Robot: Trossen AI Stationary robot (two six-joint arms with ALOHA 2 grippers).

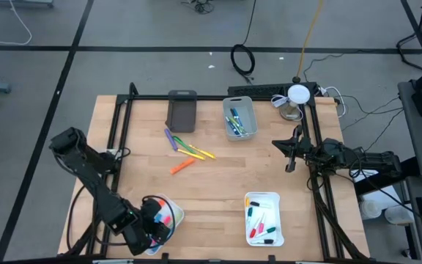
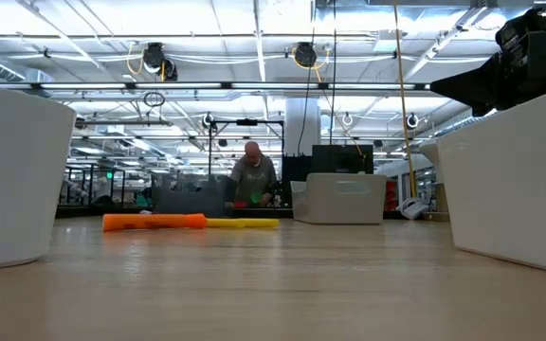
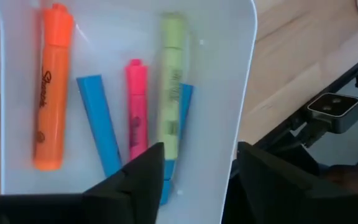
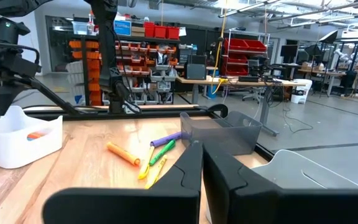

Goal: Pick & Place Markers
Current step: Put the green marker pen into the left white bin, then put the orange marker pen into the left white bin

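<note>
My left gripper (image 3: 197,171) hovers open over the white tray (image 1: 174,213) at the table's near left, fingers pointing down. In that tray lie chunky markers: an orange one (image 3: 51,87), a pink one (image 3: 135,106), a yellow-green one (image 3: 171,87) and two blue ones (image 3: 98,121). Loose on the table's middle lie purple (image 1: 171,138), green (image 1: 187,149), yellow (image 1: 204,153) and orange (image 1: 182,166) markers. My right gripper (image 1: 291,163) waits shut above the table's right side.
A dark grey bin (image 1: 182,110) and a light bin (image 1: 239,117) holding markers stand at the far side. A second white tray (image 1: 262,218) with thin capped markers sits near right. The black frame rails (image 1: 123,132) run along both sides. A person stands far beyond the table (image 2: 253,175).
</note>
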